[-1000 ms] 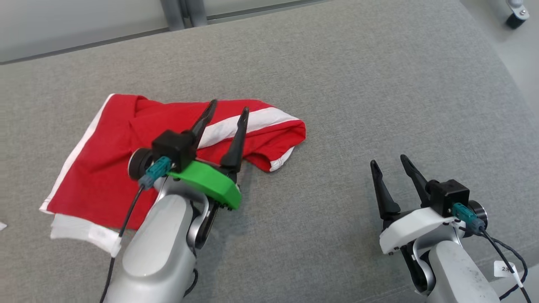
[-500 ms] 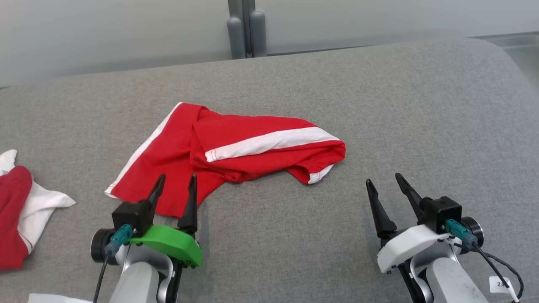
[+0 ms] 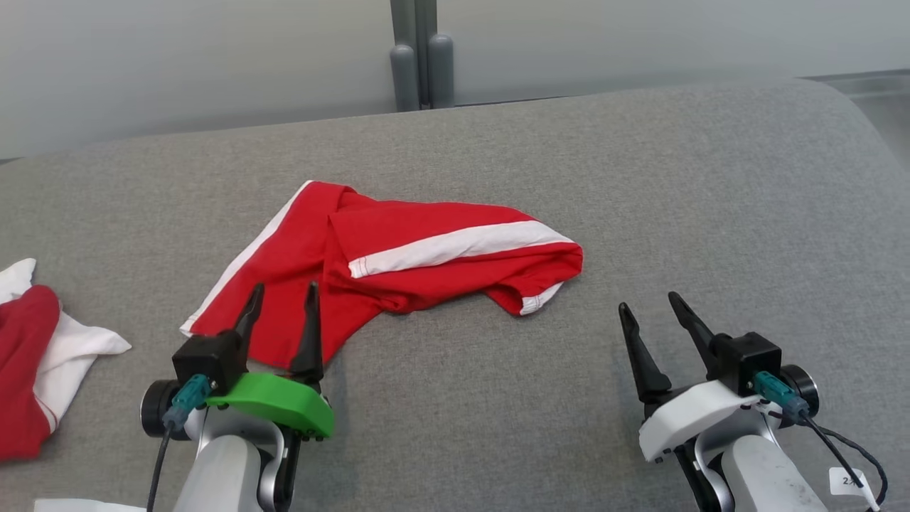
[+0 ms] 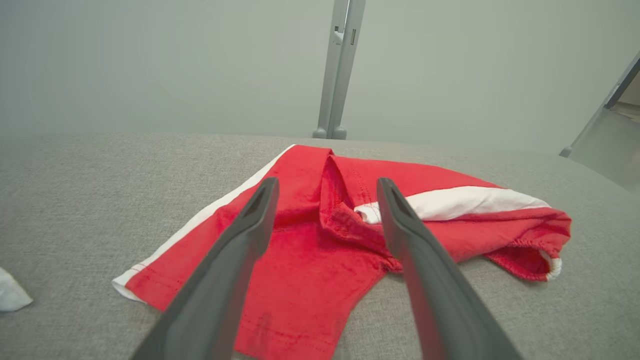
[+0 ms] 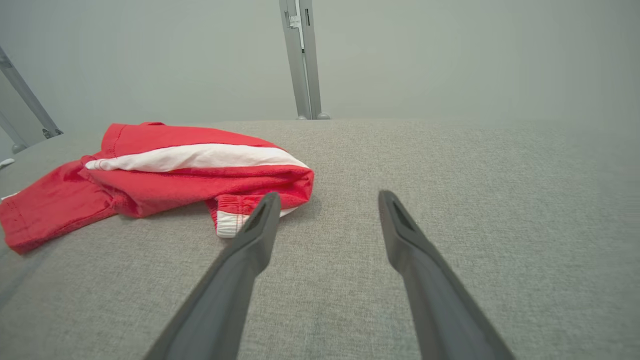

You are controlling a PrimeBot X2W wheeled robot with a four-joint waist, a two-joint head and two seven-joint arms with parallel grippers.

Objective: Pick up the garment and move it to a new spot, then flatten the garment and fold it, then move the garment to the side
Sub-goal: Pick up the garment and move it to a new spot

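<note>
The garment (image 3: 398, 263) is a red piece with white stripes, lying rumpled and partly folded over on the grey padded surface (image 3: 640, 185). It also lies ahead in the left wrist view as the garment (image 4: 320, 240) and at the left of the right wrist view as the garment (image 5: 165, 170). My left gripper (image 3: 283, 295) stands open at the garment's near-left edge, fingertips over the red cloth, nothing between them. My right gripper (image 3: 650, 302) stands open over bare grey surface, to the right of the garment and apart from it.
A second red and white cloth (image 3: 35, 363) lies bunched at the far left edge. A grey post (image 3: 419, 64) stands behind the surface against a pale wall. The surface rounds off at the far right (image 3: 860, 121).
My left gripper has drawn back toward me, from over the garment's middle to its near-left edge, staying open. The head camera has shifted too. The garment lies as before; the right gripper has moved a little and risen, staying open.
</note>
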